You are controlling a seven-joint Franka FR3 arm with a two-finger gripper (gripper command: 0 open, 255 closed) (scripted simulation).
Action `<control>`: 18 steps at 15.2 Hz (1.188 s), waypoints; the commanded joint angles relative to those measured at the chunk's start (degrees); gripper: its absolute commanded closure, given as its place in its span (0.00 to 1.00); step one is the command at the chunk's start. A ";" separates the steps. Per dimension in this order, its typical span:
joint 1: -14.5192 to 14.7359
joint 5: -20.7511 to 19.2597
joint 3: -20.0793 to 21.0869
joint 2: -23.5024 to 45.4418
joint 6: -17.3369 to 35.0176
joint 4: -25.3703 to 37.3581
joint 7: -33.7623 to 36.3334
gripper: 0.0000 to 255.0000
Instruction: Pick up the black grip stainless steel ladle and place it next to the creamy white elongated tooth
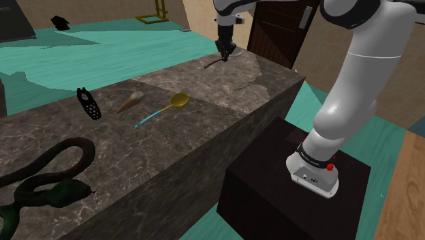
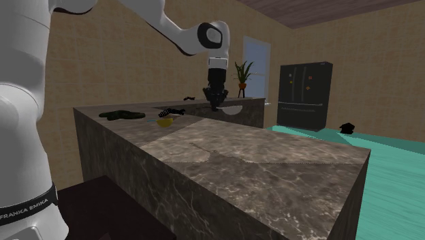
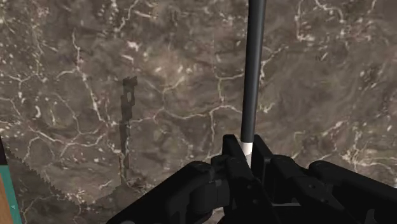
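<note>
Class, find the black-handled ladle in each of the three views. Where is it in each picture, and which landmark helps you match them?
Shoulder view: the ladle is a thin dark stick at top centre, under the gripper.
Second exterior view: the ladle is at picture centre, at the gripper's tip.
Wrist view: the ladle handle runs straight out from between the clasping fingers.
Shared landmark: the dark marbled counter beneath it.

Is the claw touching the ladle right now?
Touching: in the wrist view the claw clasps the ladle by its handle from both sides, with no gap.
</note>
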 commanded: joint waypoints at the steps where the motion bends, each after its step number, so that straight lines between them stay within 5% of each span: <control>1: 1.41 0.18 0.99 -1.19 0.33 -1.61 2.41 1.00; 18: 13.31 2.10 10.52 -6.13 1.88 -8.38 23.34 1.00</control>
